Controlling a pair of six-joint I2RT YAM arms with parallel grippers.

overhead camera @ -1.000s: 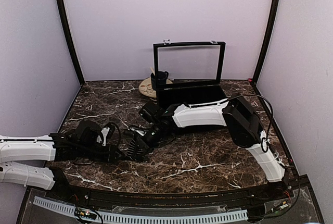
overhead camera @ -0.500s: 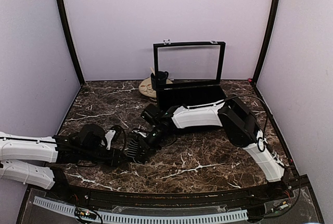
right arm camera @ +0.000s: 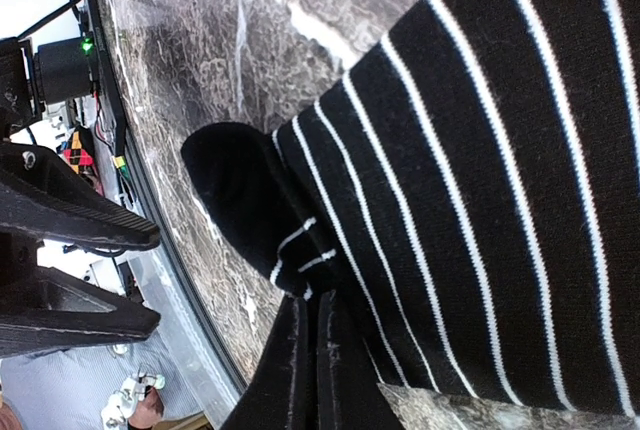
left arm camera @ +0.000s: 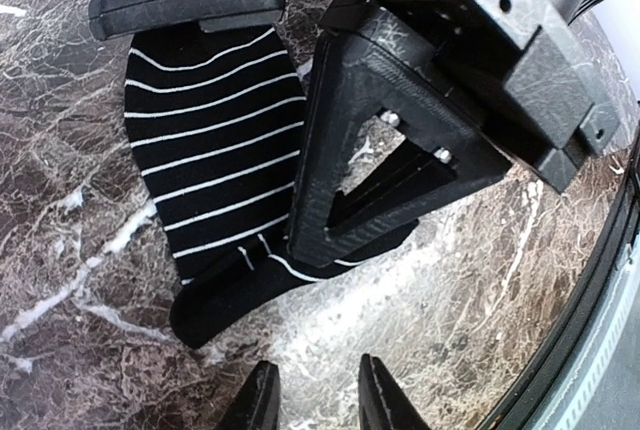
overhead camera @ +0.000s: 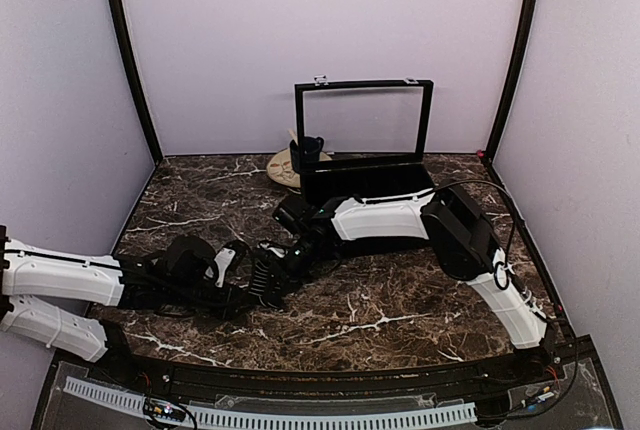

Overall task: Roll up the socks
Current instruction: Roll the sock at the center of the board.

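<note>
The socks (left arm camera: pixel 210 150) are black with thin white stripes and lie flat on the marble table, toe end toward my left gripper; the right wrist view shows the socks (right arm camera: pixel 480 180) filling most of the frame. My right gripper (right arm camera: pixel 312 300) is shut, its tips pressing down on the socks' edge near a small fold. The left wrist view shows that right gripper (left arm camera: pixel 300 245) standing on the fabric. My left gripper (left arm camera: pixel 317 375) is open over bare marble just short of the toe, with nothing between its fingers. In the top view both grippers (overhead camera: pixel 262 275) meet and partly hide the socks.
A black box (overhead camera: pixel 365 182) with its framed lid raised stands at the back of the table. Left of it a dark blue mug (overhead camera: pixel 306 153) sits on a beige round plate (overhead camera: pixel 281 169). The table's front rim (left arm camera: pixel 590 300) runs close to my left gripper.
My left arm has slid right, toward the socks, and its jaws have narrowed slightly. The right gripper has shifted a little right and stays shut on the fabric.
</note>
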